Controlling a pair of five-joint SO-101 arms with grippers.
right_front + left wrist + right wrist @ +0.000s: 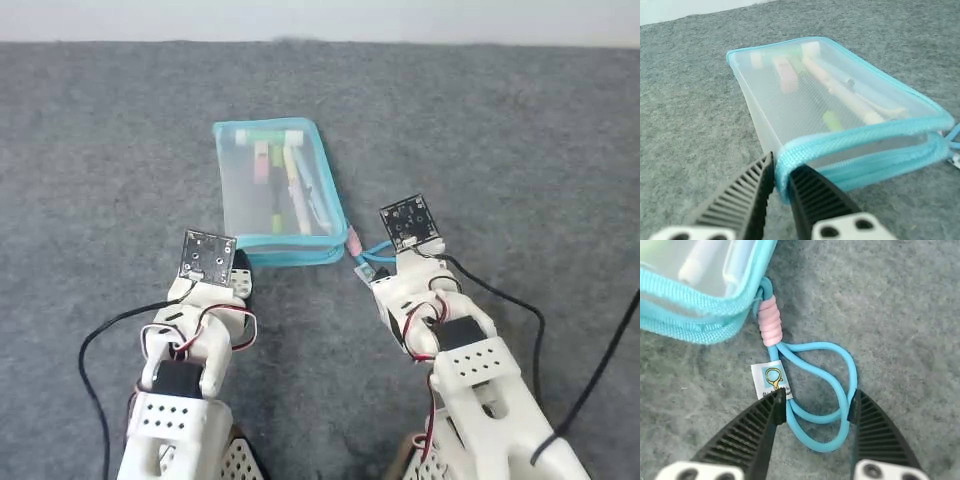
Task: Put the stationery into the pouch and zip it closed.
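Pouch lies flat on the bench, with the stationery inside it. Your left gripper is clamped on the pouch's near corner trim. Your right gripper stands open, its jaws either side of the blue cord at the pouch's other near corner.

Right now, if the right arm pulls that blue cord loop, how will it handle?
The cord loop lies in slack curves on the carpet, so it is probably floppy and would straighten before tugging anything. It looks thin and smooth, so it may slip between jaws unless pinched firmly.
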